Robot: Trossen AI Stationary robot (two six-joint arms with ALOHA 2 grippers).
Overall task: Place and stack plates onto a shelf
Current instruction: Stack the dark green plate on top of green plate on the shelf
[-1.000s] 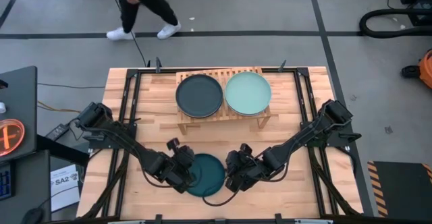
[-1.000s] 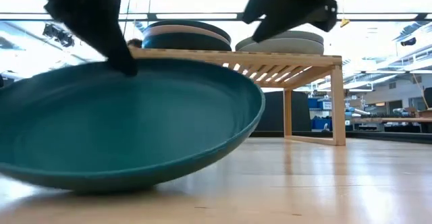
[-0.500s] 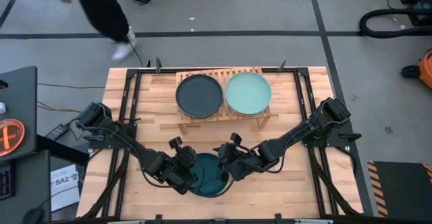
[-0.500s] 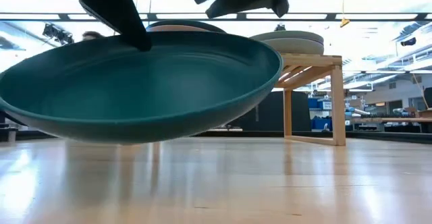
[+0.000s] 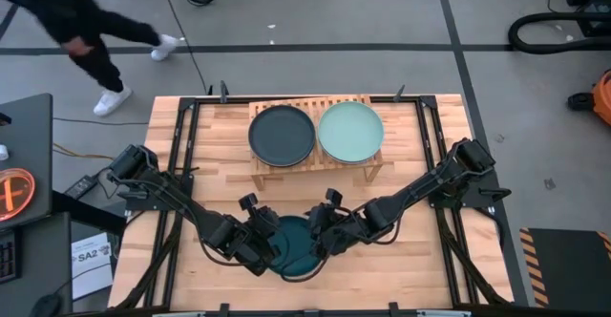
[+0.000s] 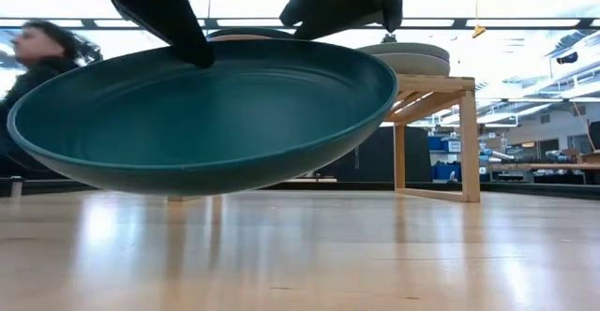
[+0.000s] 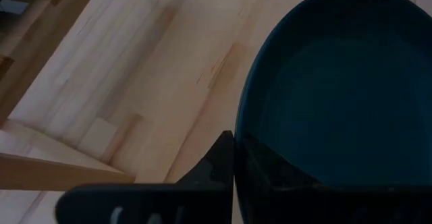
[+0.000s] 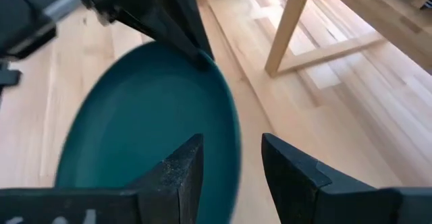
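A dark teal plate (image 5: 291, 247) hangs just above the table near its front edge, and my left gripper (image 5: 270, 243) is shut on its left rim. My right gripper (image 5: 316, 242) is open at the plate's right rim (image 8: 235, 140), one finger over the plate's inside and one outside it, neither touching. On the wooden shelf (image 5: 315, 171) at the far middle lie a charcoal plate (image 5: 282, 135) and a mint green plate (image 5: 350, 132). The low view shows each topping a stack (image 6: 412, 58). My left gripper pinches the teal plate's left rim (image 7: 241, 135) between its two fingers, one on the plate's upper face (image 6: 192, 53) and the other hidden under it. The fingers slant down from the table's left. The plate (image 6: 202, 124) hangs clear of the table, slightly tilted.
Bare wooden tabletop (image 5: 420, 260) lies to the right of the plate and between it and the shelf's legs (image 6: 469, 142). A person (image 5: 67, 21) walks on the floor beyond the table's far left corner.
My left gripper has risen a little, and the teal plate, which rested tilted with its underside on the table, now hangs clear of it. My right gripper has moved toward the table's left and rolled, coming astride the plate's right rim.
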